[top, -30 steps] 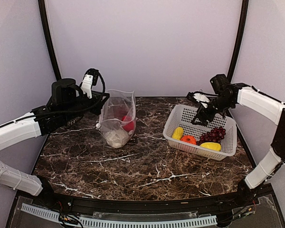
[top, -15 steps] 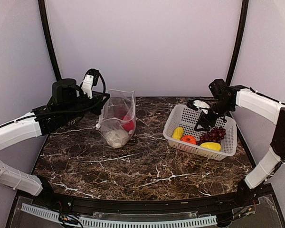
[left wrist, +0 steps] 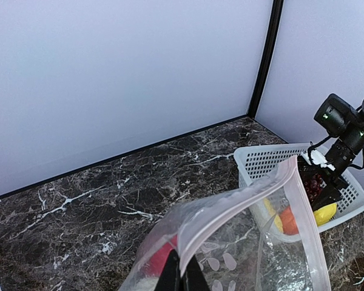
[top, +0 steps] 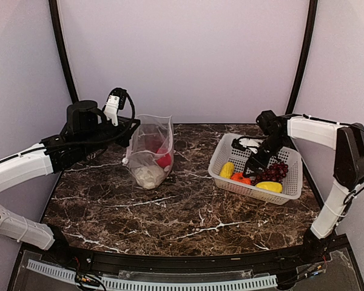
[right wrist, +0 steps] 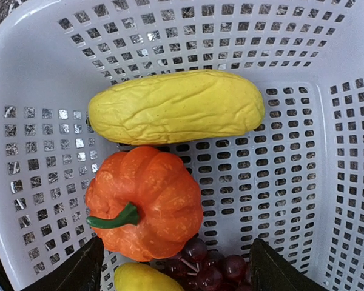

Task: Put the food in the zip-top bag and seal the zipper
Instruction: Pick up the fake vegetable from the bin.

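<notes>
Dark marble table; on it, clear zip-top bag left, white perforated basket right

No readable text, labels, brands, numbers or signs anywhere.

Under my right wrist the basket is white, pierced in a square grid. In it a wrinkled yellow piece lies at 12 o'clock of the orange pumpkin, whose stem is green. Dark purple grapes show at its 5 o'clock and a second yellow piece at 6. The bag is clear with pale dots, its zipper pinkish-white. Inside are a red piece and a whitish piece. The counter is dark brown marble, veined white.
</notes>
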